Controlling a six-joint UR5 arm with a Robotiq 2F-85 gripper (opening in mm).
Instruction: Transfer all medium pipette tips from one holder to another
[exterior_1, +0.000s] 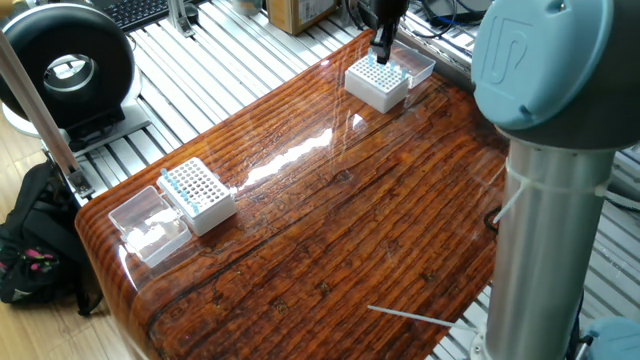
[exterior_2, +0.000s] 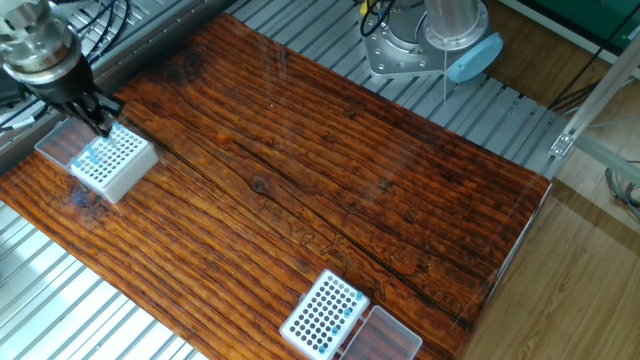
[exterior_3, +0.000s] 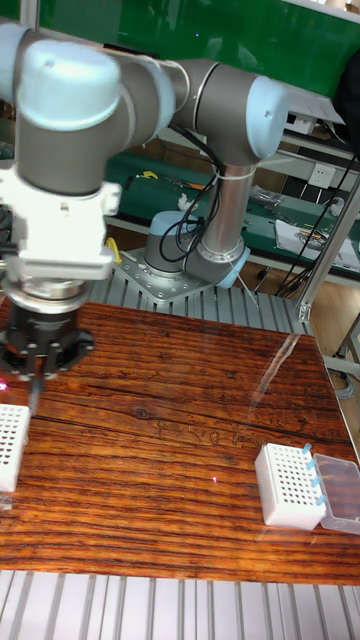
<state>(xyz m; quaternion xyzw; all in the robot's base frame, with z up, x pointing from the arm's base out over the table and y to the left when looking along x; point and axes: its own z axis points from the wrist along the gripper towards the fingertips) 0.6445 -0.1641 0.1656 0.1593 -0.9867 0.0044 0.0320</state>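
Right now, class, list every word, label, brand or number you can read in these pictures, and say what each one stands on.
Embossed logo, seemingly "UR", cut off by the frame edge: on the arm's blue joint cap.
White label on the round black device: too blurred to read.
Keyboard keys: too small to read.
Nothing else is legible.

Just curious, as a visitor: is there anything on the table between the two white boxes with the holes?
No. Between the far white box and the near white box, the one fixed view shows only bare, glossy wooden tabletop.
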